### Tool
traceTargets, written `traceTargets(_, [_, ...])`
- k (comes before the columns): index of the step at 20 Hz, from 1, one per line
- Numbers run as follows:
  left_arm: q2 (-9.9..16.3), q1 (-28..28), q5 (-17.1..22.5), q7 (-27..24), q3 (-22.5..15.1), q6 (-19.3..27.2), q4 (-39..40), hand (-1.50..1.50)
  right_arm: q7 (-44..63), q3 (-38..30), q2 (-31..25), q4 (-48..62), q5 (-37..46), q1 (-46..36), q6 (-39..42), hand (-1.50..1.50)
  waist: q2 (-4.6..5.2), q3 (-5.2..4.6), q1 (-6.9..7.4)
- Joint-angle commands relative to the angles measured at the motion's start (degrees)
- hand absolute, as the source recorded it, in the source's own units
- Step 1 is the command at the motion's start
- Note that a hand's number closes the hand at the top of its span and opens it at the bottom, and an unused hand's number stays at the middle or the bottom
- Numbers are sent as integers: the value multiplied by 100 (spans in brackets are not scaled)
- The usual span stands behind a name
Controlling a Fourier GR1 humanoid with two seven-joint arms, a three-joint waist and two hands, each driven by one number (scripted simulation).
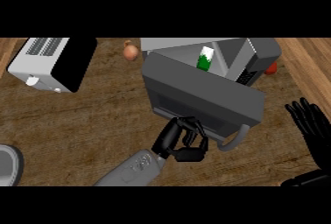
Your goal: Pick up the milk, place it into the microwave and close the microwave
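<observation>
Already the milk [205, 58] stands inside the microwave [258, 52]; the left hand [183, 142], fingers curled and holding nothing, presses the half-open door [200, 98]. Pushing off-centre, it could slip past the edge. The right hand [312, 127] rests open.

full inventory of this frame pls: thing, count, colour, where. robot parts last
microwave: 1, grey, top centre-right of the counter, cavity open
microwave door: 1, dark grey with a light grey handle, swung partly out toward the robot
milk: 1, white and green carton, upright inside the microwave
toaster: 1, white and black, top left
onion: 1, tan, just left of the microwave
red object: 1, mostly hidden behind the microwave's right side, cannot tell what it is
grey rounded object: 1, cut off at the left edge
counter: 1, brown wood
left hand: 1, black, fingers curled, against the door's lower edge
right hand: 1, black, open, fingers up, resting at the right edge
</observation>
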Motion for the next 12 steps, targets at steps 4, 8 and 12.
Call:
traceTargets(4, [-43,-529,781,-224,82,794,-84,150,213,28,-370,-389,-229,-197,403,-150,69,-2,-248])
traceTargets(8, [-44,-728,1224,-296,286,1240,12,150,418,-44,-551,-642,-362,-282,411,-150,82,-4,-345])
traceTargets(12, [-45,-1063,1548,-218,360,1508,274,-150,548,-181,-571,-682,-541,-457,299,-150,138,7,-444])
